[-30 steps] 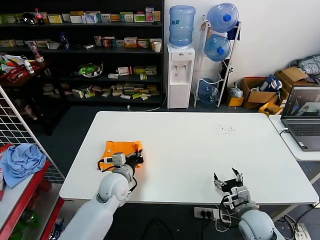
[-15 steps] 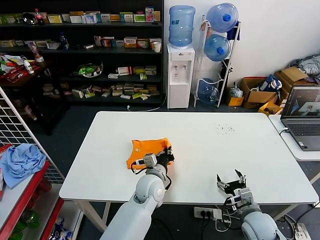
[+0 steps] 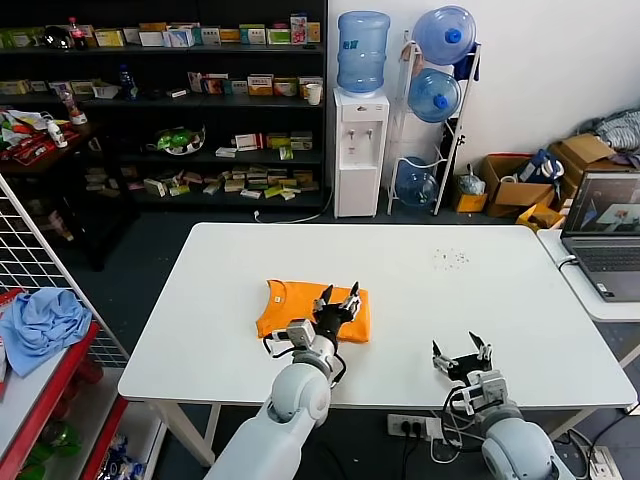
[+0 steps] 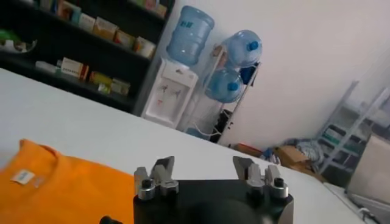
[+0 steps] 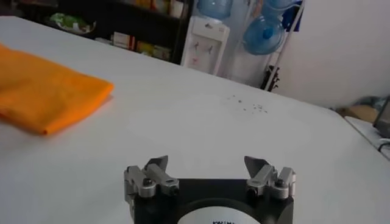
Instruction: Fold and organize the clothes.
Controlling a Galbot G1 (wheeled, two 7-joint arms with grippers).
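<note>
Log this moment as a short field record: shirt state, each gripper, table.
shirt: orange T-shirt folded, lying flat on the table
left gripper: open, over the shirt's right edge, holding nothing
right gripper: open, empty, near the table's front edge, apart from the shirt
table: white table

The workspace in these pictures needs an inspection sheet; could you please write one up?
Surface: white table, small dark specks toward its far right.
Job's things: orange T-shirt folded flat on the table, neck label showing.
Clutter: nothing seen on the table besides the specks.
Grippers: left gripper open, above the T-shirt's right edge; right gripper open, empty, near the table's front edge.
Cables: power strip and leads under the front edge.
Surroundings: stocked shelves, water dispenser, laptop on a side table, blue cloth on a rack.
</note>
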